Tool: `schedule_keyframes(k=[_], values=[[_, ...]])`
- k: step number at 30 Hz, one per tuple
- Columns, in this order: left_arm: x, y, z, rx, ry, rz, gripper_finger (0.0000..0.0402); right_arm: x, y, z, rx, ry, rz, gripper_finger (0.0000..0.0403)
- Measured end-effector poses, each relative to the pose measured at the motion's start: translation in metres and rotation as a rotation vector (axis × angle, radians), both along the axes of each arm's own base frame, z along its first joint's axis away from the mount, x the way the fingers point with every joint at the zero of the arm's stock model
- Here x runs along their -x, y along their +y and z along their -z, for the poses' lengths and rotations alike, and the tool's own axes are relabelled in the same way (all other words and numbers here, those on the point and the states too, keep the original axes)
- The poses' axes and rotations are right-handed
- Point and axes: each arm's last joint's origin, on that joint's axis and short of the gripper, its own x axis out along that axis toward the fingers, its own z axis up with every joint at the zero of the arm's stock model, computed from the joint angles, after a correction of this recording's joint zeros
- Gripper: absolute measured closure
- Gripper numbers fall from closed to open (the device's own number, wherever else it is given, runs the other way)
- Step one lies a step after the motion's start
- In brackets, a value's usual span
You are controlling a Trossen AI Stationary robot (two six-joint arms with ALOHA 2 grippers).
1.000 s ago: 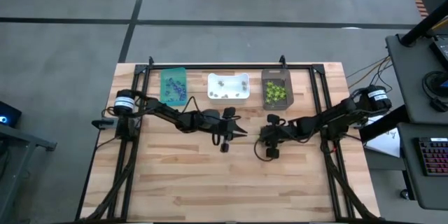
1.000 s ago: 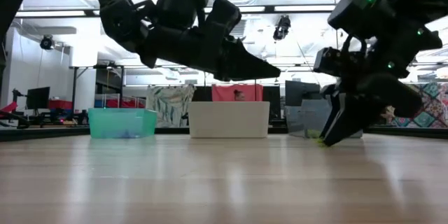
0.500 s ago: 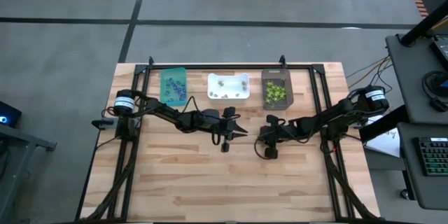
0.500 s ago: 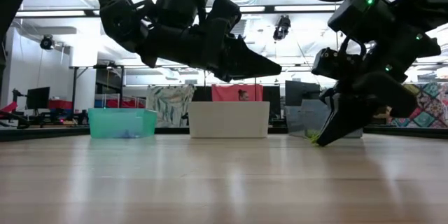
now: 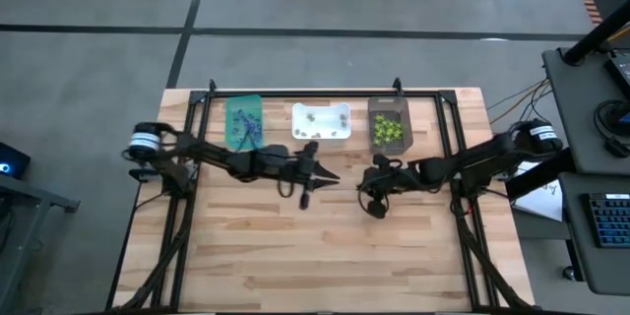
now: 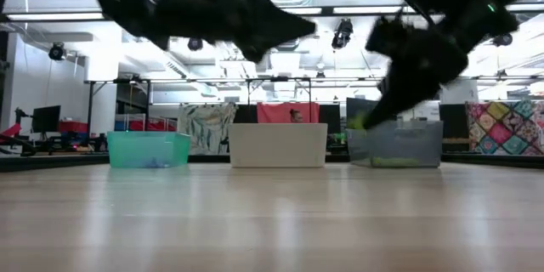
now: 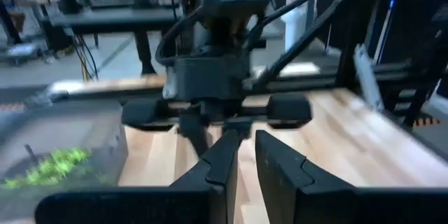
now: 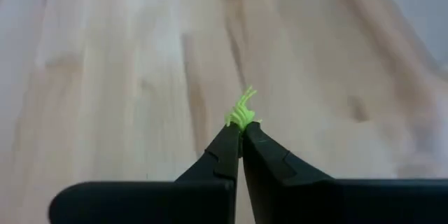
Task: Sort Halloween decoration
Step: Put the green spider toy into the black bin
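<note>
A lime-green Halloween decoration [image 8: 241, 110], a tiny spiky trinket, sits between the fingertips of my right gripper [image 8: 240, 130], which is shut on it above the table's middle [image 5: 361, 187]. My left gripper [image 5: 329, 174] hovers just left of it, well above the wood. Its fingers [image 7: 249, 145] stand a narrow gap apart with nothing between them. Along the far edge stand three bins. The teal bin [image 5: 244, 121] holds purple trinkets, the white bin [image 5: 321, 122] pale ones and the dark brown bin [image 5: 388, 124] lime-green ones. My right gripper pinches the lime-green trinket by its lower end [image 8: 238, 122] between its two fingertips, only at their free ends. The trinket's spiky part sticks out past the tips. It is lifted clear of the table [image 6: 359, 122].
A black frame [image 5: 295, 93] runs along the table's far edge and down both sides behind the bins. Bare wood [image 5: 325, 256] lies on the near half of the table. The two grippers are close together at the middle.
My right gripper has risen from the tabletop and gone a little toward the table's left with the lime-green trinket, which is now lifted clear of the wood. My left gripper has also gone up and slightly toward the left edge.
</note>
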Motion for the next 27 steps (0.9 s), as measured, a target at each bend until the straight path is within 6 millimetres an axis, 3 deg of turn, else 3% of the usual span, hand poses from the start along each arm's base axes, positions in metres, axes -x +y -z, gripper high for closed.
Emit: schedule_keyframes(k=[6,10,14,19,23,27], values=[[0.04,-0.002,-0.026,0.021,-0.09,0.005,0.0366,-0.013,-0.028,-0.056,0.04,0.069,0.134,0.0394],[0.058,-0.006,-0.036,0.039,-0.196,0.019,0.0366,-0.015,-0.064,-0.089,0.108,0.204,0.262,0.0394],[0.068,-0.01,-0.037,0.063,-0.286,0.037,0.0366,-0.01,-0.111,-0.106,0.109,0.361,0.397,0.0394],[0.07,-0.01,-0.036,0.107,-0.303,0.037,0.0366,0.005,-0.172,-0.098,0.021,0.582,0.526,0.0394],[0.07,-0.01,-0.034,0.116,-0.297,0.034,0.0366,0.017,-0.214,-0.071,-0.062,0.678,0.555,0.0394],[0.07,-0.01,-0.034,0.116,-0.295,0.034,0.0366,0.024,-0.237,-0.041,-0.124,0.784,0.571,0.0394]])
